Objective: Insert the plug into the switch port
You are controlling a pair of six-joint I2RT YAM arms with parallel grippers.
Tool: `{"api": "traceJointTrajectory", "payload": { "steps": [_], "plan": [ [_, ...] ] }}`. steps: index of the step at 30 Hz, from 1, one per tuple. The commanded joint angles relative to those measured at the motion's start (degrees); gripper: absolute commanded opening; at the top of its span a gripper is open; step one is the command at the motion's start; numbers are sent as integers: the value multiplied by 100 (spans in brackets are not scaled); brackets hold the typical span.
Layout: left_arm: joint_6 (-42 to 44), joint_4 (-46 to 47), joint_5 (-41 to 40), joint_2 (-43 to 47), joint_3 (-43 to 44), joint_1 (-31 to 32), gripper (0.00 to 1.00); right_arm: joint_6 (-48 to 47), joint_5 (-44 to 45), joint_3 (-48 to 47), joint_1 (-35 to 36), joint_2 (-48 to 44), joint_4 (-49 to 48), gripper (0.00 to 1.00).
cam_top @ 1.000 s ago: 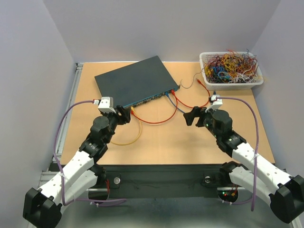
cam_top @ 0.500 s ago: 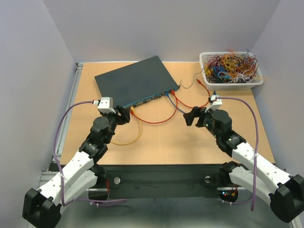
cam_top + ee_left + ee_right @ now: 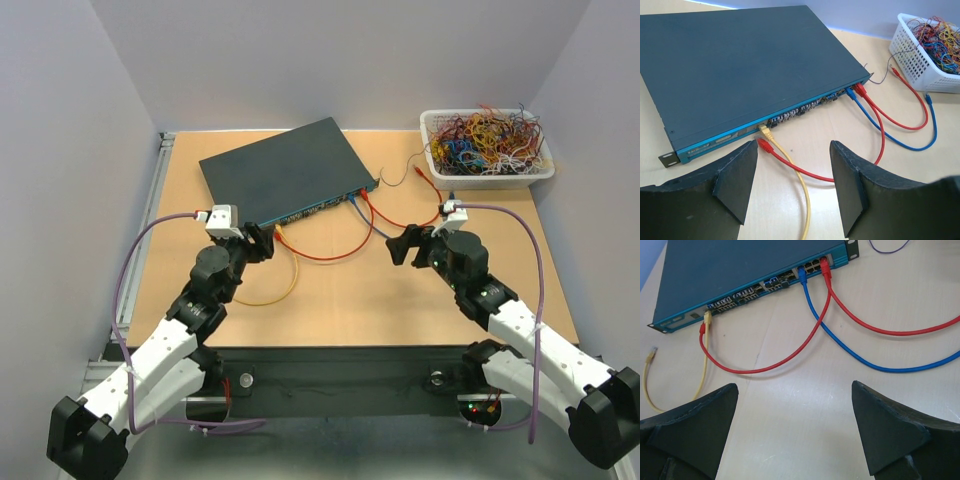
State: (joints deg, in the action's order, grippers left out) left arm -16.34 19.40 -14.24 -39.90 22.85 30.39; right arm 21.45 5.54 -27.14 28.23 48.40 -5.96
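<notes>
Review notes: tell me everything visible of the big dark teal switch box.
The switch box is a flat, dark teal, metal-looking rectangular case, lying skewed on the wooden table. Its narrow front face is brighter blue, with a row of small ports and a mounting ear at each end. A yellow plug, a blue plug and two red plugs sit in ports. The left pincer and right pincer, both open, stand clear of it.

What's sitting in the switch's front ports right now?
A yellow plug near the left end; a blue plug and two red plugs near the right end, tips hidden inside. Another red plug lies outside.
</notes>
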Motion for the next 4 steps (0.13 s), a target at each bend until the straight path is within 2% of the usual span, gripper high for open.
{"api": "traceJointTrajectory", "payload": {
  "steps": [1,4],
  "plan": [
    [78,170,-140,88,-88,19,70,34,52,94,51,-68,-125,100],
    [78,178,-158,70,-79,28,70,43,17,129,51,-199,-186,100]
  ]
}}
